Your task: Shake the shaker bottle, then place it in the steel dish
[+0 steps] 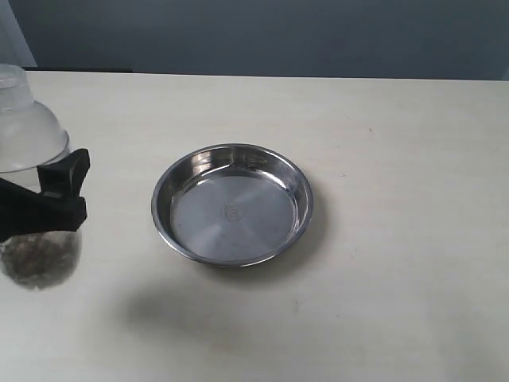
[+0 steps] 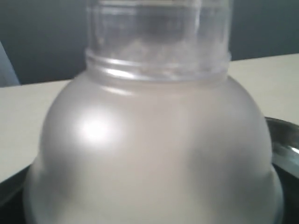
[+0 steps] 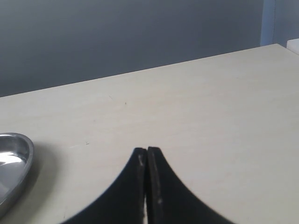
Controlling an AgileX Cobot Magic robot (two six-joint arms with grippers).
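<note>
Cream-coloured table [image 1: 413, 302] fills most of what we can see. It is smooth and plain, with a few tiny dark specks [image 1: 370, 131]. Behind it stands a dull blue-grey wall [image 1: 278, 32]. The steel dish [image 1: 232, 211] sits flat in the middle of the table, round and shiny. The shaker bottle [image 1: 28, 135] is at the far left, well apart from the dish. It is upright, with brown bits at its bottom. The left gripper [image 1: 44, 203] squeezes it round the middle. A soft shadow [image 1: 159, 310] lies on the table near the dish. The right gripper [image 3: 147, 156] hangs over the table well away from the dish, its two black fingers [image 3: 135, 186] pressed together.
</note>
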